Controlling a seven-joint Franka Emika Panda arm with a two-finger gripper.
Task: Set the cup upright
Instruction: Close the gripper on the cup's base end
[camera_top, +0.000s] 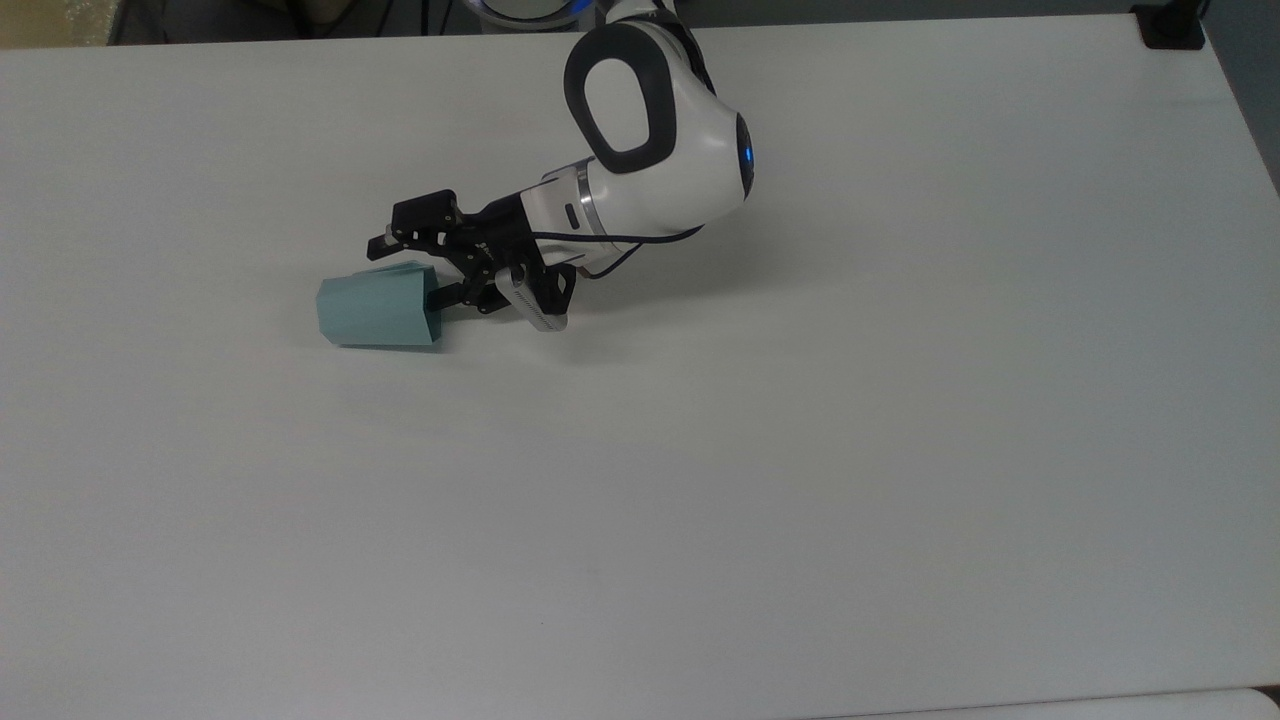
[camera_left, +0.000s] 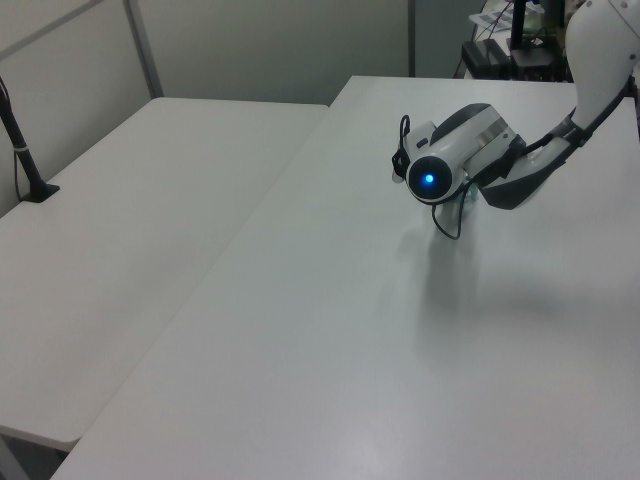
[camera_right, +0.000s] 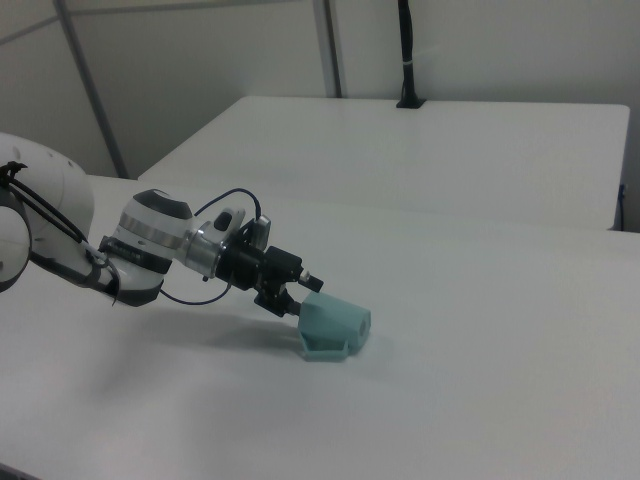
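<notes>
The cup (camera_top: 375, 310) lies on its side on the bench (camera_top: 800, 450), mouth toward the end effector (camera_top: 407, 268), whose fingers are spread around the rim, holding nothing. It looks light, stiff and slippery; gripping the rim wall seems best.

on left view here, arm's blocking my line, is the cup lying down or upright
observer: lying on its side on the table; in the top view the cup is right at the tool.
operator: which way is the mouth pointing
observer: toward the tool, to the top view's right; the narrower base points to the top view's left.
operator: tool open or shut
observer: open. In the top view one of its fingers sits at the cup's mouth and the other is just past the cup's upper edge. I cannot tell whether either one touches it.
</notes>
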